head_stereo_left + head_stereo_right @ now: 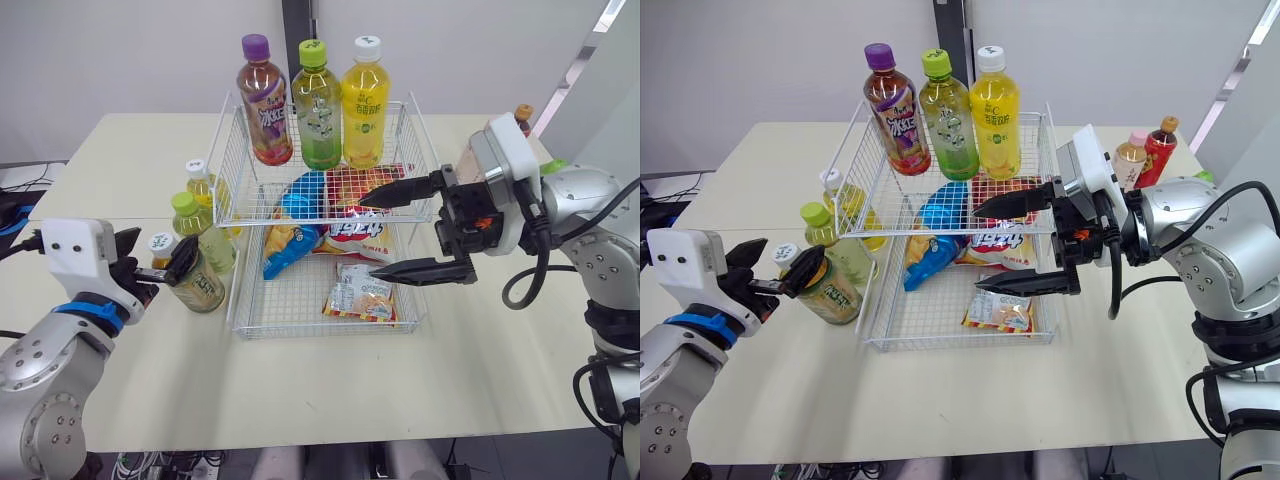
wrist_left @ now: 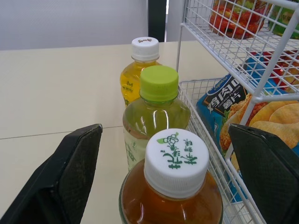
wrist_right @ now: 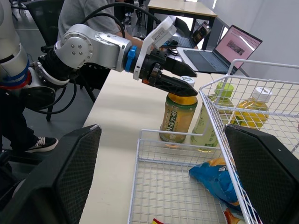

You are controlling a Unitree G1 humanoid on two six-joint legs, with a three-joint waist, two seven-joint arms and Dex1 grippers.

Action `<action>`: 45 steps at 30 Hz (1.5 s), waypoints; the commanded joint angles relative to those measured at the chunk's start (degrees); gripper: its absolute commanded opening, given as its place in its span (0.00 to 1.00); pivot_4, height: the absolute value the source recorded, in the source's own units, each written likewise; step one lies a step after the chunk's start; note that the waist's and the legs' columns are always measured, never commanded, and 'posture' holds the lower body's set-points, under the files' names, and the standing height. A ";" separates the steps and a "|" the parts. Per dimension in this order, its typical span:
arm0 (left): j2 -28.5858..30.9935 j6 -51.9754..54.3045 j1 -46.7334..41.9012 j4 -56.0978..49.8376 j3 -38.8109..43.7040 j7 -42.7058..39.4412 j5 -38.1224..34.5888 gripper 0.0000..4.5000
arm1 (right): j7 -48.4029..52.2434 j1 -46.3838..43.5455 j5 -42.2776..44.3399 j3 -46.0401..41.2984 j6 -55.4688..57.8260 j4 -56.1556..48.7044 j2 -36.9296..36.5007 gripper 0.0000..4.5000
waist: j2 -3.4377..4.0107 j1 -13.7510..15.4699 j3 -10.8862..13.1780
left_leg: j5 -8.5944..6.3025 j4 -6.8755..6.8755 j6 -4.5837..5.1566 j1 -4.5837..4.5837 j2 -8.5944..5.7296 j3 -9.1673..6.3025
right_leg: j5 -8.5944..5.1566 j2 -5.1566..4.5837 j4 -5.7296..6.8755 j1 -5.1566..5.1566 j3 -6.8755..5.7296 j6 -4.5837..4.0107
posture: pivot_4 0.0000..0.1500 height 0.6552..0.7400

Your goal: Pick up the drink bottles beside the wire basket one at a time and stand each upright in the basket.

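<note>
Lower left, left gripper (image 1: 158, 256) straddles the tea bottle (image 1: 201, 286) at its cap, unclenched, green-capped bottle (image 1: 206, 236) crowding behind; right gripper (image 1: 367, 236) gapes over the wire basket (image 1: 330, 331).

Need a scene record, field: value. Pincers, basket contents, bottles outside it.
left pincer: open, straddling the cap of the tea bottle
right pincer: open, at the right side of the wire basket
upper tier: three upright bottles
lower tier: snack bags
outside, robot's left: tea bottle, green-cap bottle, yellow bottle
outside, robot's right: two more bottles
</note>
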 commanded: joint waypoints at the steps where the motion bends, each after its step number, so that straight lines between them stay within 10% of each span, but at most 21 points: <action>1: 0.96 -2.18 -0.81 -0.97 -1.87 1.08 0.55 0.95 | -0.07 -0.81 0.76 -2.32 -0.57 -1.20 -0.65 1.00 | 0.00 0.00 0.00 | 0.00 0.00 0.00 0.00 0.00 0.00 | 0.00 0.00 0.00 0.00 0.00 0.00 | 1.00 1.00; 12: 0.80 -4.42 1.26 -0.33 -3.30 2.29 0.72 0.30 | -0.99 -0.49 1.29 -2.96 0.03 -2.14 -1.51 1.00 | 0.00 0.03 0.00 | 0.00 -0.01 0.00 0.00 0.00 0.00 | 0.00 0.01 -0.02 0.00 0.01 0.00 | 1.00 1.00; 19: 6.39 -6.15 3.59 -0.18 7.47 -5.68 -9.04 0.30 | -1.60 -0.25 0.84 -3.77 -0.46 -2.10 -2.33 1.00 | -0.04 -0.01 0.02 | 0.00 -0.03 0.00 -0.01 0.05 -0.01 | 0.00 0.03 -0.04 -0.01 -0.01 -0.01 | 1.00 1.00; 27: 33.04 3.43 -7.13 19.07 17.72 -18.17 -26.69 0.30 | -0.87 -1.37 0.25 -4.99 -0.45 1.17 -4.73 1.00 | 0.01 0.04 0.05 | 0.00 -0.03 0.00 -0.07 0.27 0.01 | 0.02 0.26 -0.13 -0.07 -0.08 -0.10 | 1.00 1.00; 37: 53.50 4.01 -44.18 44.12 -5.55 -25.08 -34.08 0.30 | -4.29 0.88 2.39 -8.43 3.27 -2.17 -8.68 1.00 | -0.01 -0.34 0.12 | -0.01 -0.17 -0.01 -0.10 0.32 0.13 | 0.02 0.29 -0.22 -0.14 -0.07 -0.09 | 1.00 1.00; 45: 39.41 5.15 -81.53 53.27 -32.64 -35.18 -21.62 0.30 | -8.62 2.23 3.81 -10.83 5.69 -3.57 -9.45 1.00 | -0.02 -0.04 0.16 | 0.00 -0.04 -0.01 -0.18 0.26 0.09 | 0.00 0.36 -0.16 -0.13 -0.06 -0.03 | 1.00 1.00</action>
